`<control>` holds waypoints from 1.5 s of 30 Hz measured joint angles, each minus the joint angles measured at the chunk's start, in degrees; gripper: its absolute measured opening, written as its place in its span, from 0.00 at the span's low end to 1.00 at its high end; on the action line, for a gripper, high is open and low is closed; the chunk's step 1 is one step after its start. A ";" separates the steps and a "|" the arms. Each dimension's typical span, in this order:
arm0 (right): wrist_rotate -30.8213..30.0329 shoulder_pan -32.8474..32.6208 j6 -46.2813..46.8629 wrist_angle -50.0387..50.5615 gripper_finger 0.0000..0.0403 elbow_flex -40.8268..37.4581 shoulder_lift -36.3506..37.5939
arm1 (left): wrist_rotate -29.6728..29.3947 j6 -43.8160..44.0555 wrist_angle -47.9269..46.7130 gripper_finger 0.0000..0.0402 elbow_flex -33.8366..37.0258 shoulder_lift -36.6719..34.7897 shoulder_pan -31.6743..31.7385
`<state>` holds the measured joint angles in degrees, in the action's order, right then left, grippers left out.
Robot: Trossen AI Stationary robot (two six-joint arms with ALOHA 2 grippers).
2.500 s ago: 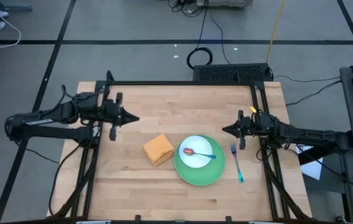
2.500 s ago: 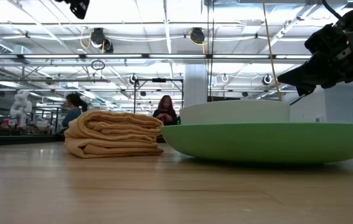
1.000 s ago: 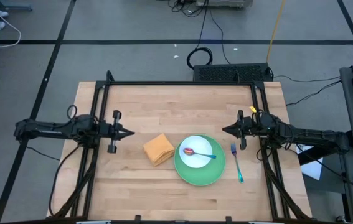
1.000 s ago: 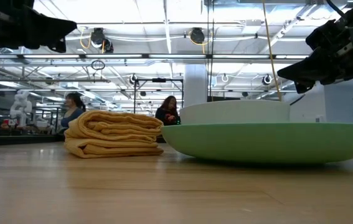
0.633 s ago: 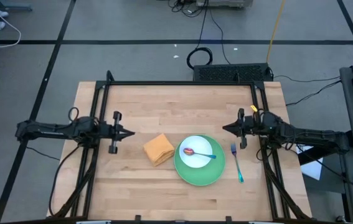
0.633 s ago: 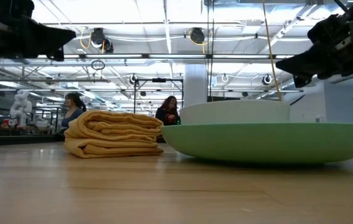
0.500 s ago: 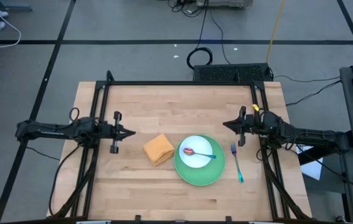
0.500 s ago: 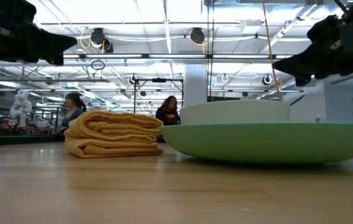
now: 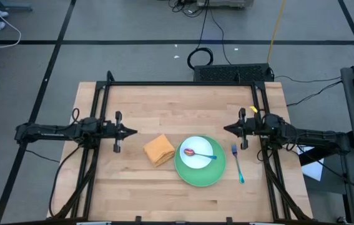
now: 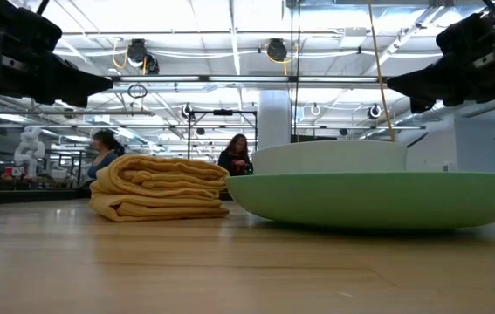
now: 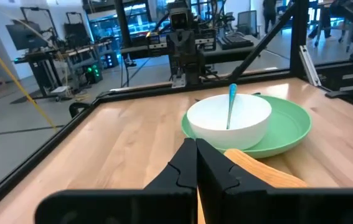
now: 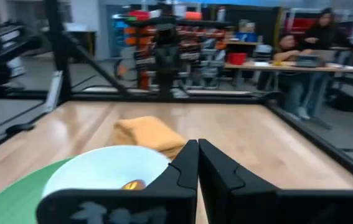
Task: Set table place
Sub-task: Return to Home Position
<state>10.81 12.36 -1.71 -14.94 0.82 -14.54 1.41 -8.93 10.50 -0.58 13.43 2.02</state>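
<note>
High view: we see bowl [image 9: 198, 162] on plate [image 9: 195, 179], spoon [image 9: 200, 154] inside, fork [image 9: 237, 164] right, napkin [image 9: 158, 150] left.
Left gripper [image 9: 130, 132]: fingers pressed together, empty.
Right gripper [image 9: 229, 129]: same.
Risk: low swing clips napkin.

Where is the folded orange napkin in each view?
High view: folded orange napkin at table centre, just left of the green plate.
Low view: left of centre, beside the plate.
Left wrist view: lower right, nearer than the bowl.
Right wrist view: mid-picture, beyond the bowl.
Shared landmark: white bowl.
</note>
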 joint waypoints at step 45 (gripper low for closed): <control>-0.33 -0.04 5.57 -0.45 0.00 0.00 0.02 | -2.01 3.26 -1.36 0.04 0.00 0.00 0.00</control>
<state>10.48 12.32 3.86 -15.40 0.82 -14.52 -0.60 -5.67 9.14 -0.58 13.43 2.02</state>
